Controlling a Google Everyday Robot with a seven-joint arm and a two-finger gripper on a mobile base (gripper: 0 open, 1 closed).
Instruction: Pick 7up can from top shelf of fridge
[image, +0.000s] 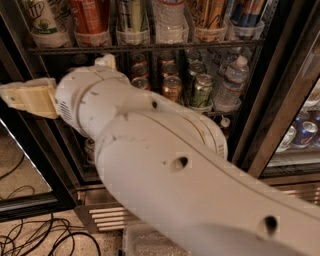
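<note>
Meanwhile, we approach fridge (260, 125): gripper (27, 97) at 9 o'clock, grip state unclear; 7up can (40, 17) at 11 o'clock on top shelf (150, 48). Next, likely: raise, align.

A white arm (165, 165) dotted with small dark holes ends at the left in a pale yellow-cream gripper (30, 97), before the black-framed fridge (282, 100). On the dark wire top shelf (145, 48), the whitish 7up can (42, 15) shows a green logo, next to an orange-red can (90, 15).
</note>
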